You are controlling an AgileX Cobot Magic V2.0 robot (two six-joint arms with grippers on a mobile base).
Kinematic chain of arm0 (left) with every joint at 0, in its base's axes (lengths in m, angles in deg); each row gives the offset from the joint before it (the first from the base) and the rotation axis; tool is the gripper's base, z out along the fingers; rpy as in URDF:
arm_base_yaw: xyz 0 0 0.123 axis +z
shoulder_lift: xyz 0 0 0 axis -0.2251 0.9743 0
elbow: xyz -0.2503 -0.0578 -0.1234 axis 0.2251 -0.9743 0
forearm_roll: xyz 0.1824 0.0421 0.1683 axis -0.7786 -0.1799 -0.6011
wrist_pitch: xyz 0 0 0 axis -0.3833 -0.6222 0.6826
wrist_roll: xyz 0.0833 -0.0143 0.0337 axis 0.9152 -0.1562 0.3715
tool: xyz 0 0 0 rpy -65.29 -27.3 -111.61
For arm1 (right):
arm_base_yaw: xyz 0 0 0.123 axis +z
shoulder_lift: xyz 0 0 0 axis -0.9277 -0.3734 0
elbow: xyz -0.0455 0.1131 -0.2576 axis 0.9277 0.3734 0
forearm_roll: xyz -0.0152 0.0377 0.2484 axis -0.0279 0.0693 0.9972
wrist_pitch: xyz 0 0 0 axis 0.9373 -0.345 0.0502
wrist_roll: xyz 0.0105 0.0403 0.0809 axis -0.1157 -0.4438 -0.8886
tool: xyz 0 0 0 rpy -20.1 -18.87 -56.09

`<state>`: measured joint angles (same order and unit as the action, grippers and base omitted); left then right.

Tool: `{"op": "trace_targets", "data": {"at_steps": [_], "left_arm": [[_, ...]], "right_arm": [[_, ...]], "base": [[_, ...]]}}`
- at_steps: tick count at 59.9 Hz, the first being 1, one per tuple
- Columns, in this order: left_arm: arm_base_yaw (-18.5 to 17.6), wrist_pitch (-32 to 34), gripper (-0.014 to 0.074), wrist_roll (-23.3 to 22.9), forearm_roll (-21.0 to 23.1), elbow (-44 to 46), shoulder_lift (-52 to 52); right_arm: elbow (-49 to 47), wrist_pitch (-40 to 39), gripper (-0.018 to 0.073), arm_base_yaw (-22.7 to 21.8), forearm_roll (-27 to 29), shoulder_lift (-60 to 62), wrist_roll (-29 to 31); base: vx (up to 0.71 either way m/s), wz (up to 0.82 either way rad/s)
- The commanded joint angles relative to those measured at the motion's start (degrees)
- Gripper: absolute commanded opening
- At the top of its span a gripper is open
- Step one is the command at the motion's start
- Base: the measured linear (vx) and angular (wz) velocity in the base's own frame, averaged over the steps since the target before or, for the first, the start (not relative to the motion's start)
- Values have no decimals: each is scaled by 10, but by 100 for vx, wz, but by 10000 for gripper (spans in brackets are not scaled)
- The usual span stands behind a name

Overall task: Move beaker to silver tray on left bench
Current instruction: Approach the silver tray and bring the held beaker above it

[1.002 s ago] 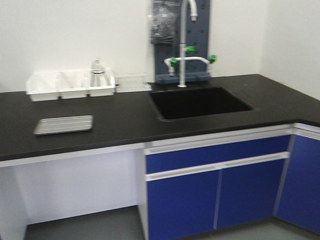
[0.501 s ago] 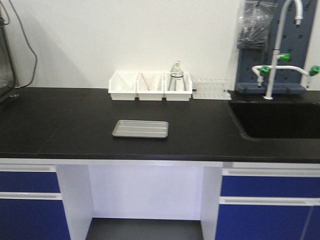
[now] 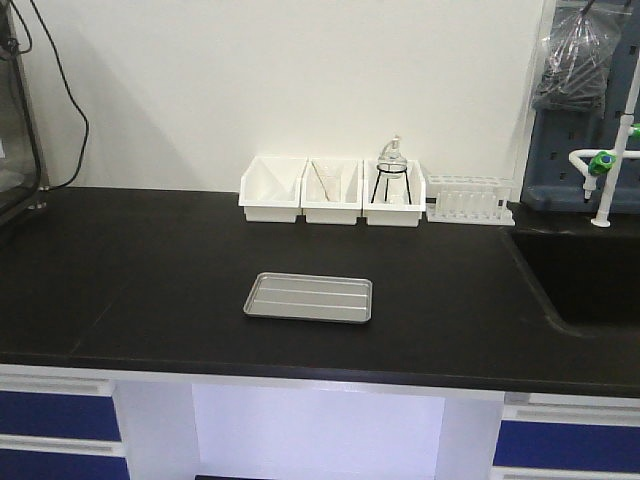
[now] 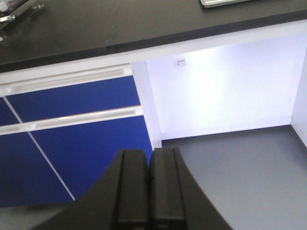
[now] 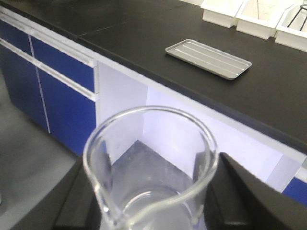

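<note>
- Beaker [image 5: 151,163]: one, clear glass, gripped between the two dark fingers [image 5: 249,191] of the right claw [image 5: 156,211], off the bench [image 5: 144,33] and short of its front edge.
- Left claw [image 4: 149,191]: fingers pressed together on nothing, over the floor [image 4: 240,167] by blue cabinet doors [image 4: 72,143].
- One silver tray [image 3: 308,297] near the bench's front edge, open bench all round it.
- Three white bins [image 3: 332,190] and one tube rack [image 3: 468,198] along the wall [image 3: 300,80].

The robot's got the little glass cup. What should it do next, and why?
Probably carry the beaker forward over the edge of the bench, toward the silver tray. The right hand holds the beaker out in front of the bench, and the tray lies bare on top, farther in.
</note>
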<state>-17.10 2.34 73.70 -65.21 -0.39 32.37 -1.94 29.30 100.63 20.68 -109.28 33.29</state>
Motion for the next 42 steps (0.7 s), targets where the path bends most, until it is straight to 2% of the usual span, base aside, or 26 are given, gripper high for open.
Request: {"op": "trace_targets", "data": {"at_steps": [1,42], "left_arm": [[-2,47,1,-1,0,-11,-4],[-2,47,1,-1,0,-11,-4]], "right_arm": [[-18,-44,-11,-3,-6,-1,3],[-18,-44,-11,-3,-6,-1,3]], "base": [[36,-6],[39,-8]]}}
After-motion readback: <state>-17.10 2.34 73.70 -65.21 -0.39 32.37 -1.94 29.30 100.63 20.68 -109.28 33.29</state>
